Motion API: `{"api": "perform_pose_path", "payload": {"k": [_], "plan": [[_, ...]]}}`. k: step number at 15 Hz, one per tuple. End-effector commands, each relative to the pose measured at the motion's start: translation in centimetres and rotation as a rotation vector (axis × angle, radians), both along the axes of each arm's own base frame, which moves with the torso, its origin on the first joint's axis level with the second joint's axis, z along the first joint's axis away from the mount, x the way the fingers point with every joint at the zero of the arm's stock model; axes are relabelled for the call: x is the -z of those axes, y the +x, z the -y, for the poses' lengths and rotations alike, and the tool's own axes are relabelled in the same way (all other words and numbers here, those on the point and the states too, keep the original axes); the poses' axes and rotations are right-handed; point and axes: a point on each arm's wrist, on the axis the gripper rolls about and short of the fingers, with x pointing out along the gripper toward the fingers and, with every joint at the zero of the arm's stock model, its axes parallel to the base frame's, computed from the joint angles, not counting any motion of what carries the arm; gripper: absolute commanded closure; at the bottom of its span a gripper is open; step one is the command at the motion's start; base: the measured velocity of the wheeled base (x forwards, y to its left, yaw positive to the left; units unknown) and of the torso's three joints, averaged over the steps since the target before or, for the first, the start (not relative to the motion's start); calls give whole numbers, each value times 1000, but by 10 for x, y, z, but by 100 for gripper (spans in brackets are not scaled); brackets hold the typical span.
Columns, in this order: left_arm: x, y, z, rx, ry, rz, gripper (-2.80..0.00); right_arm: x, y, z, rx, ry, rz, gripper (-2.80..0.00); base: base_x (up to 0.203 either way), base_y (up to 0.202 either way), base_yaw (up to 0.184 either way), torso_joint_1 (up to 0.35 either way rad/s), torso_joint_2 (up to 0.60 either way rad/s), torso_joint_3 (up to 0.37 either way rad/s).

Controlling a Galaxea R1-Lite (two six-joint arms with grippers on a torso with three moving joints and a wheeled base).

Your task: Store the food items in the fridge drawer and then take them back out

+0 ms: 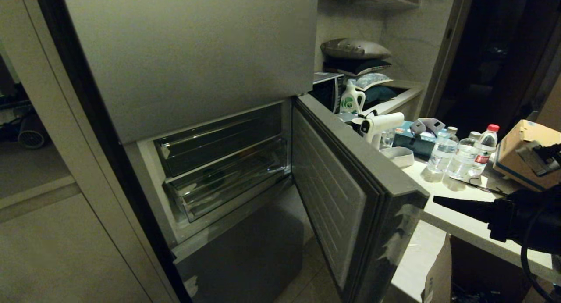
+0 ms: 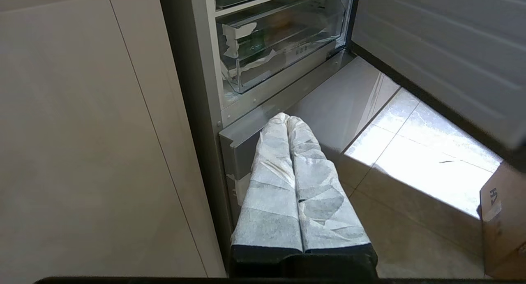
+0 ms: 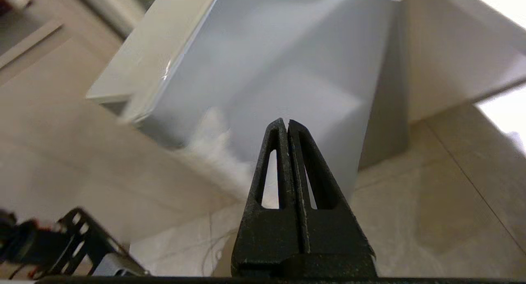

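Note:
The fridge's middle door (image 1: pixel 333 193) stands swung open to the right. Inside are two drawers. The lower, clear one with a tall front lip is the fridge drawer (image 1: pixel 228 184), and it is pushed in. In the left wrist view, green and orange shapes (image 2: pixel 263 39) show dimly through the fridge drawer's (image 2: pixel 283 58) front. My right gripper (image 1: pixel 436 201) is shut and empty, beside the open door's outer corner, pointing at the door's outer face (image 3: pixel 267 70). My left gripper (image 2: pixel 287 117), wrapped in white, hangs shut and empty low by the fridge's bottom compartment.
A white counter (image 1: pixel 456 224) runs along the right, holding water bottles (image 1: pixel 460 156), a cardboard box (image 1: pixel 521 151), a white handheld device (image 1: pixel 381 123) and a detergent bottle (image 1: pixel 352 100). Another cardboard box (image 2: pixel 501 218) sits on the tiled floor under it. Cabinet panels (image 1: pixel 52 241) flank the fridge's left.

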Motion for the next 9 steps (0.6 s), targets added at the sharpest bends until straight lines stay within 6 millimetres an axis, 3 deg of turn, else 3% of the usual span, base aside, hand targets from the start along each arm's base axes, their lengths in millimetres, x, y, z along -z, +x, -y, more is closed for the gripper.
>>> {"api": "perform_pose_path", "payload": {"k": [1,4,9], "plan": [[0,0,0,0,0,-1,0,1,14,-23,-78,-9,-18,0,0,0,0,0,0,0],[0,0,0,0,0,-1,0,8,52,-57,-129,-35,-58,0,0,0,0,0,0,0],[0,0,0,0,1,-1,0,22,110,-135,-195,-59,-28,0,0,0,0,0,0,0]]}}
